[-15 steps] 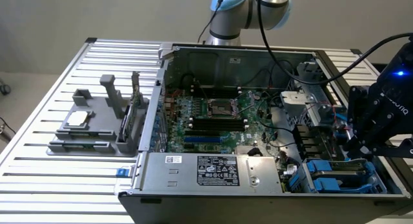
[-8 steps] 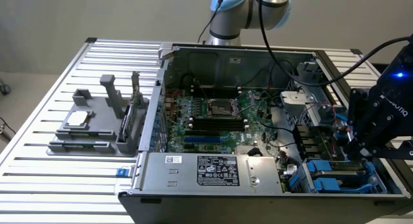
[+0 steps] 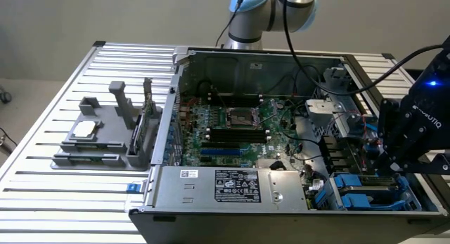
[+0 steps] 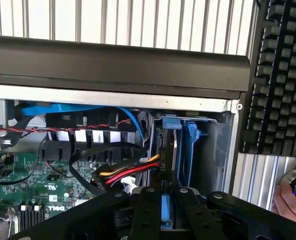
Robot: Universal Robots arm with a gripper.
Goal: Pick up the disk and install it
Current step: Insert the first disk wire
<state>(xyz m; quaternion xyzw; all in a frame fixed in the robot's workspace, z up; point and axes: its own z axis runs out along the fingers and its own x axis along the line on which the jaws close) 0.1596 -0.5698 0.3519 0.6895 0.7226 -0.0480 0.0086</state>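
Slatted table (image 3: 42, 144), open computer case (image 3: 232, 62), gripper (image 4: 166, 192) seemingly around disk (image 4: 166, 215).

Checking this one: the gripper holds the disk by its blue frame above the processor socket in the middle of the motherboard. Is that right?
Not quite. The gripper does hold the disk by its blue frame, but it is above the drive bay in the case's corner, at the exterior view's right. It is not above the processor socket. The exterior view shows this.
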